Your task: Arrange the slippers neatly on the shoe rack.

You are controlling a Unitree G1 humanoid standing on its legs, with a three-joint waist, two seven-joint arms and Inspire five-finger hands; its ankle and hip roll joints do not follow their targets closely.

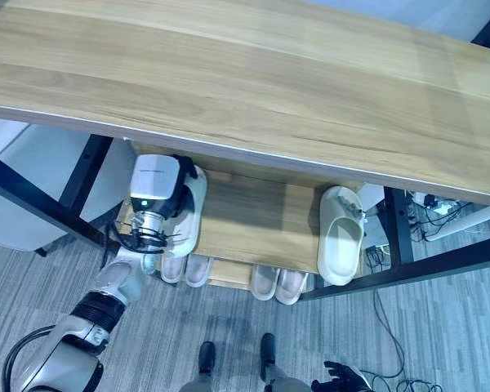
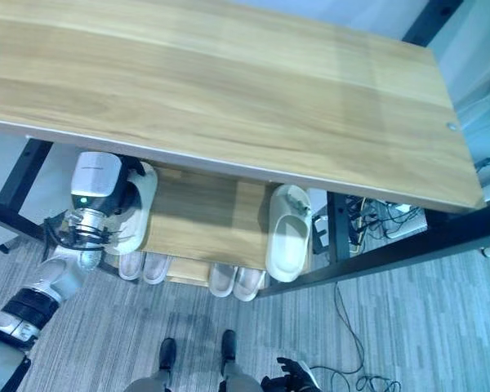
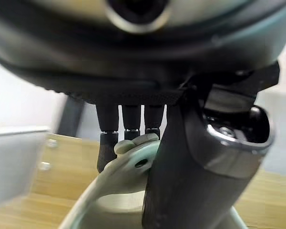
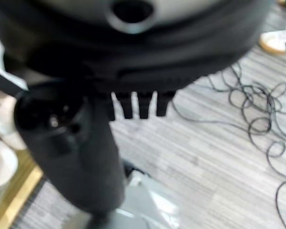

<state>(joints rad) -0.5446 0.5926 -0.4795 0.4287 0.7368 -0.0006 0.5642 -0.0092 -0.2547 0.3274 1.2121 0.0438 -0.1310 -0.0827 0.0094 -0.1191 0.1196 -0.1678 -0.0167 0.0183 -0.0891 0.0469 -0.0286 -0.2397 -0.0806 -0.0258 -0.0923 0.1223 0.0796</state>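
Pale slipper [image 1: 188, 214] pinched in left hand [image 3: 133, 143] over shelf [image 1: 253, 220]; should set it flat, parallel w/ other slipper [image 1: 340, 237]. Right hand [image 1: 340, 377] relaxed.

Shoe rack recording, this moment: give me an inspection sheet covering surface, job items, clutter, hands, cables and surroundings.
Surface: wooden top board of the shoe rack bare; middle shelf beneath it.
Job's things: one pale slipper on the middle shelf's right end; another slipper at its left end, in the left hand; two pairs on the lowest shelf.
Clutter: nothing seen.
Hands: left hand fingers and thumb pinch the slipper; right hand well above the floor, holding nothing.
Cables: loose cables on the floor right of the rack.
Surroundings: grey striped floor; white shoe on it.
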